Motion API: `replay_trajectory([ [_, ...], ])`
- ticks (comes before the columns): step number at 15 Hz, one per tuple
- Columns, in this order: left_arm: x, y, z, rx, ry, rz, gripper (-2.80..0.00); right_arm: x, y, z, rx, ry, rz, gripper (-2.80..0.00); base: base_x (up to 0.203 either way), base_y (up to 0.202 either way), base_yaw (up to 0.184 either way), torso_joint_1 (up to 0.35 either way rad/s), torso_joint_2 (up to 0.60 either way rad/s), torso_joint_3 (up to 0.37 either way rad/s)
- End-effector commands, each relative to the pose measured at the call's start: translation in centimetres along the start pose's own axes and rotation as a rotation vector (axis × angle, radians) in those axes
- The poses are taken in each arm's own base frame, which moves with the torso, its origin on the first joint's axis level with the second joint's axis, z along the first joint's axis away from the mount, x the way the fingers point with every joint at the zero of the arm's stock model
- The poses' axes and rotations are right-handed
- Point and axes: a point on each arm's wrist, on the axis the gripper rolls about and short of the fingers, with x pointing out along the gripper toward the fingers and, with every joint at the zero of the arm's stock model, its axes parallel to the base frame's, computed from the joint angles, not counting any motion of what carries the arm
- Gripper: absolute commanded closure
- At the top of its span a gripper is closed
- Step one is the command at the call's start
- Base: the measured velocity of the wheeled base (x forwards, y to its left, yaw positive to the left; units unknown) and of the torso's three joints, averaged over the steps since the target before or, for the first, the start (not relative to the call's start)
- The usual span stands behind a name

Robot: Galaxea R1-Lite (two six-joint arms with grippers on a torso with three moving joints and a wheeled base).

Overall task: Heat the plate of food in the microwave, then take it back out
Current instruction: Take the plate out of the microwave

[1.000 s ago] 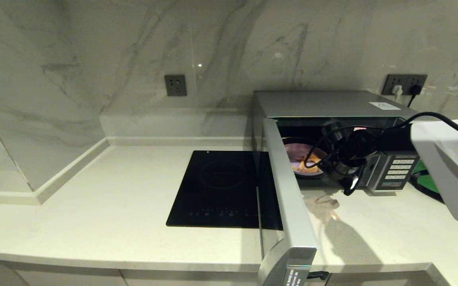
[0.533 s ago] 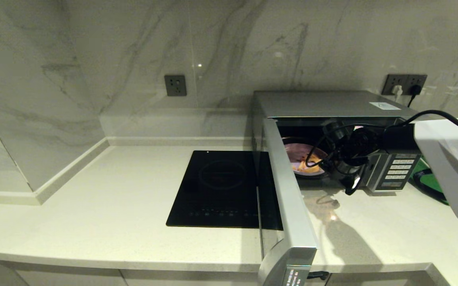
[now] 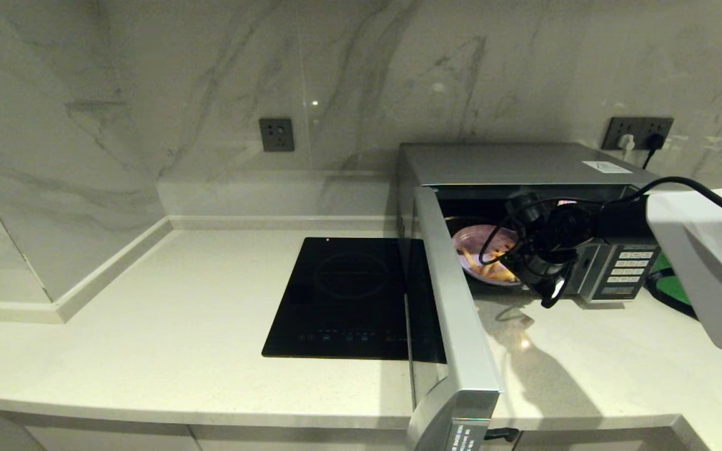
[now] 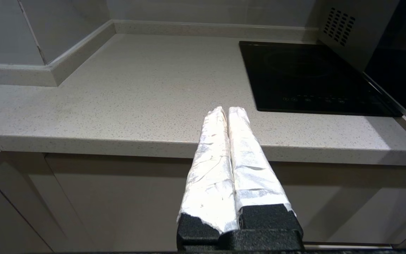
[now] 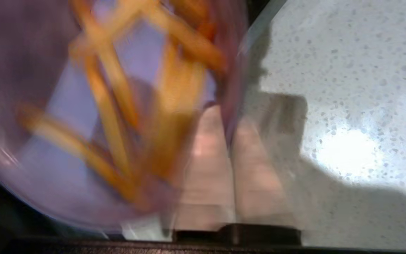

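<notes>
microwave (image 3: 511, 164) door swung open; one plate of food (image 3: 483, 254) w/ a few orange fries sits tilted at the cavity's near edge. right gripper (image 5: 230, 116) clamped on plate's rim. vs a sec ago plate is nearer the opening, tipped, and the fingers went from wide to pinched. left gripper (image 4: 227, 113) parked, fingers together, over counter (image 4: 125, 102) edge. one black cooktop (image 3: 351, 294) left of the microwave.

Right gripper (image 3: 511, 263) and wrist cables cover near rim of plate of food (image 3: 480, 245). Fries (image 5: 118, 106) blurred in right wrist view. Microwave (image 3: 511, 164) door's lower edge cut off. Green item (image 3: 674, 285) mostly hidden behind right arm.
</notes>
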Motion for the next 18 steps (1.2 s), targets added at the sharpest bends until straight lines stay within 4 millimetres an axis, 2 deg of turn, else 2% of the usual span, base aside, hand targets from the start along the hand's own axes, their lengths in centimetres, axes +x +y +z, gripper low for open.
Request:
replay_trajectory([
  [1,0.0,0.0,0.0,0.000,0.000,0.000,0.00,0.3,-0.1,-0.1,-0.001,0.003,-0.012,0.00,0.000,0.000,0.000,0.000,0.00,0.000],
  [7,0.0,0.0,0.0,0.000,0.000,0.000,0.00,0.0,0.0,0.0,0.002,-0.001,-0.004,0.00,0.000,0.000,0.000,0.000,0.00,0.000],
  [11,0.0,0.0,0.0,0.000,0.000,0.000,0.00,-1.0,0.8,0.8,0.026,-0.021,0.039,0.00,0.000,0.000,0.000,0.000,0.00,0.000],
  [18,0.0,0.0,0.0,0.000,0.000,0.000,0.00,-1.8,0.9,1.8,0.060,-0.037,0.063,0.00,0.000,0.000,0.000,0.000,0.00,0.000],
])
